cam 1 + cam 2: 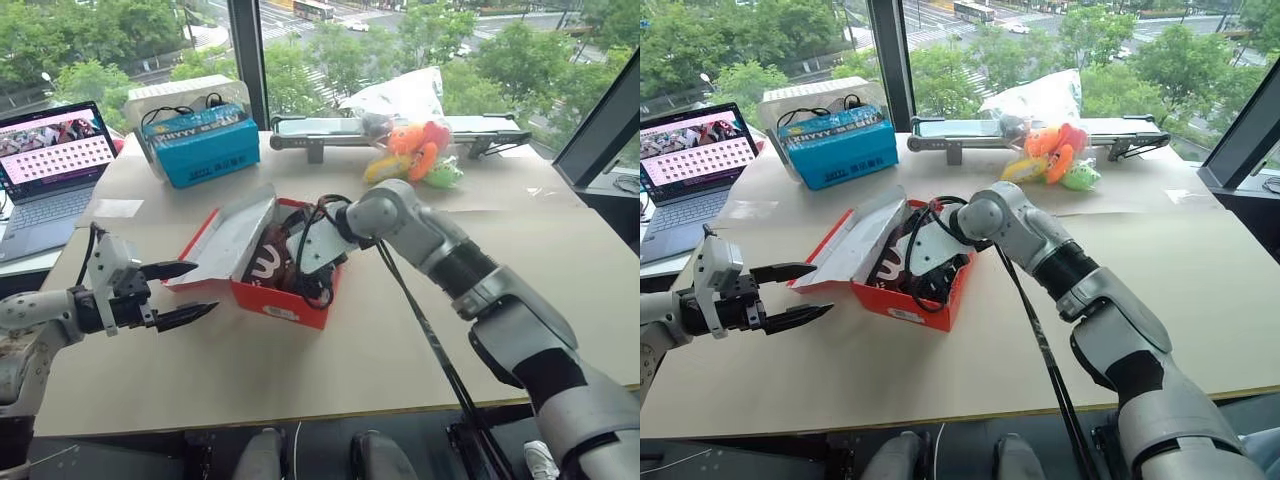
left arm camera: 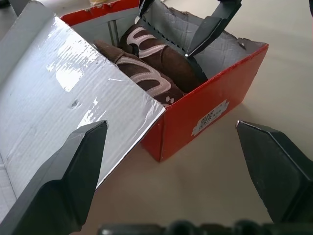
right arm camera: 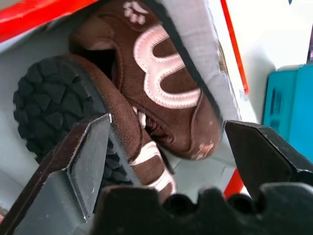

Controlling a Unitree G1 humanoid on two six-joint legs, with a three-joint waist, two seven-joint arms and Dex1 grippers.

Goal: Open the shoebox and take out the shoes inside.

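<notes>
Red cardboard shoebox (image 1: 285, 300) gapes on the tan table (image 1: 300, 370); suede shoes (image 2: 151, 68) with knobbly soles inside. Right gripper (image 2: 188, 29) spread wide, empty, over them; left gripper (image 1: 185, 292) open, empty.

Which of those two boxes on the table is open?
The red shoebox, near the robot: its lid is flipped back and brown shoes show inside. The blue box, further back beside the laptop, is shut, with black wires on top.
</notes>
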